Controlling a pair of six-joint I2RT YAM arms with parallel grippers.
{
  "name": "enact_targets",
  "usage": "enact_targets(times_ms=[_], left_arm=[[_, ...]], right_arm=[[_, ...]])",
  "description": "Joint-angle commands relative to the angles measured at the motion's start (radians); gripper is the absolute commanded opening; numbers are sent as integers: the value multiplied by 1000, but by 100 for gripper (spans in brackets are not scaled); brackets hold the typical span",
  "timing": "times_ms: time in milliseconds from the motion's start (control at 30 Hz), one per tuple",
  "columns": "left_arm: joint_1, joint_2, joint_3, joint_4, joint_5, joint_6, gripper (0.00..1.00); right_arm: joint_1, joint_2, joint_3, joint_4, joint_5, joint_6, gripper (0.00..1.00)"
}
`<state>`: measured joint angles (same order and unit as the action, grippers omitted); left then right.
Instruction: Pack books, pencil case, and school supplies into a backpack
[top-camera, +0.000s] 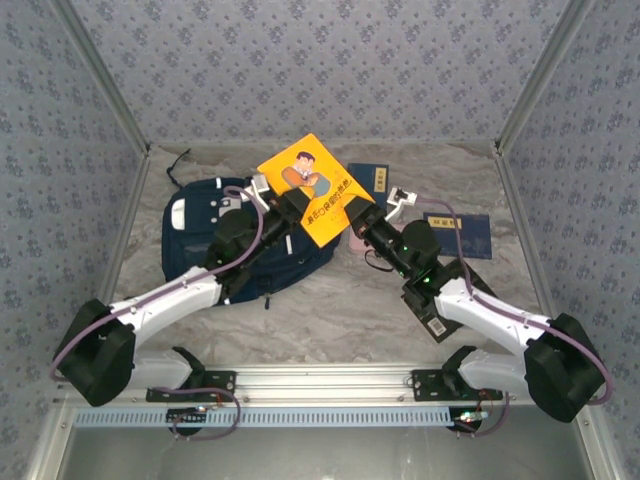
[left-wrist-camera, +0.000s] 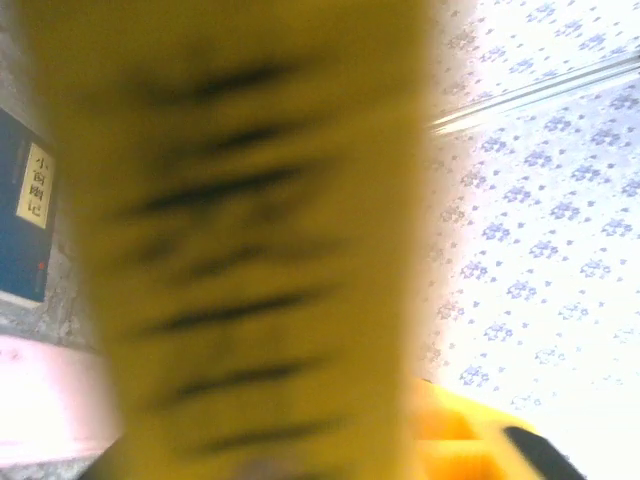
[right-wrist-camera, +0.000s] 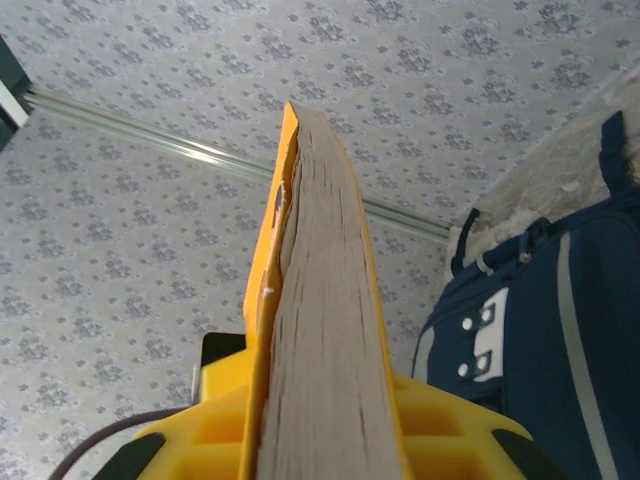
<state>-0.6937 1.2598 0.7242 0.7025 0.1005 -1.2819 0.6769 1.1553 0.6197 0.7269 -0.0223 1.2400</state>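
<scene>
The right gripper (top-camera: 362, 214) was clamped on the orange book (top-camera: 308, 182); the left gripper (top-camera: 288, 208) was also holding it. The backpack (top-camera: 190, 250) lay left and near of the book, closest to the right gripper.

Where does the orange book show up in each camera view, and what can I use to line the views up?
Top external: orange book at centre, raised over the right edge of the backpack.
Left wrist: orange book blurred, cover print showing, left and centre.
Right wrist: orange book edge-on, pages rising up the middle.
Shared landmark: the floral wall.
</scene>
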Motion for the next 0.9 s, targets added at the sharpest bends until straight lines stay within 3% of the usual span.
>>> enact_targets(times_ms=[0, 100, 167, 267, 533, 867], left_arm=[[15, -74, 32, -160, -1, 61, 44], [50, -124, 62, -424, -29, 150, 53], [81, -149, 97, -615, -70, 228, 53], [141, -133, 143, -769, -64, 333, 52], [276, 144, 331, -940, 134, 517, 44], [296, 422, 511, -982, 183, 616, 42]], right_arm=[[-35, -84, 4, -58, 32, -38, 0], [-89, -199, -21, -237, 41, -94, 0], [-131, -286, -26, -379, 47, -152, 0], [-199, -385, -29, -558, 33, -202, 0], [-347, -511, -74, -726, -94, -228, 0], [-405, -567, -103, -776, -180, -262, 0]])
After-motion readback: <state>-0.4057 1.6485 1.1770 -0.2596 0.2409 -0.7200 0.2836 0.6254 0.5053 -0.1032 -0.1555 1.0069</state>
